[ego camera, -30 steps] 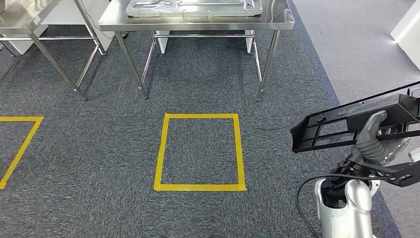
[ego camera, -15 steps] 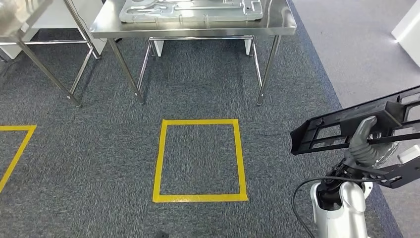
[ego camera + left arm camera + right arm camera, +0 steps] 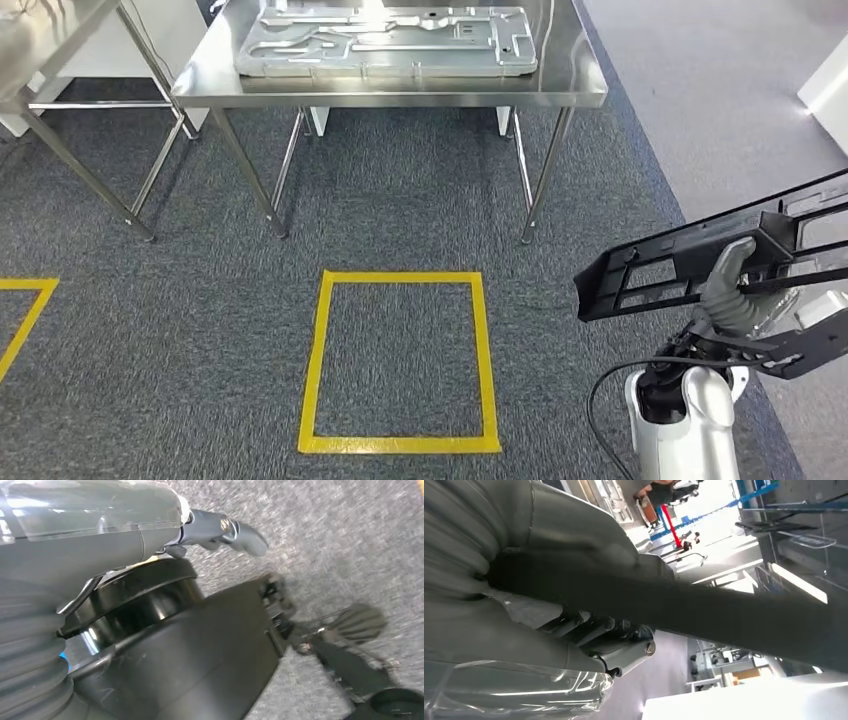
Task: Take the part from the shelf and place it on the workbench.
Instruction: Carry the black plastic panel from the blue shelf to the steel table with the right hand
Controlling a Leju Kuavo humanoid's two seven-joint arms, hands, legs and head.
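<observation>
In the head view my right hand (image 3: 735,292) grips a long black frame-like part (image 3: 655,268) at the lower right, held up over the carpet and tilted a little. The right wrist view has the same dark part (image 3: 734,620) crossing in front of the hand (image 3: 574,555), whose thumb lies over it. The steel workbench (image 3: 572,88) stands ahead at the top of the head view and carries a silver moulded plate (image 3: 385,40). My left hand (image 3: 100,540) hangs over the carpet with a dark finger (image 3: 240,534) stretched out and nothing in it.
A yellow tape square (image 3: 400,277) marks the carpet in front of the workbench. A second steel table (image 3: 40,70) stands at the far left, with another yellow tape corner (image 3: 25,315) below it. Lighter grey floor (image 3: 720,90) lies to the right of the carpet.
The whole picture has shifted downward, so the camera has moved: more of the workbench top and its silver plate shows. My right hand still holds the black part.
</observation>
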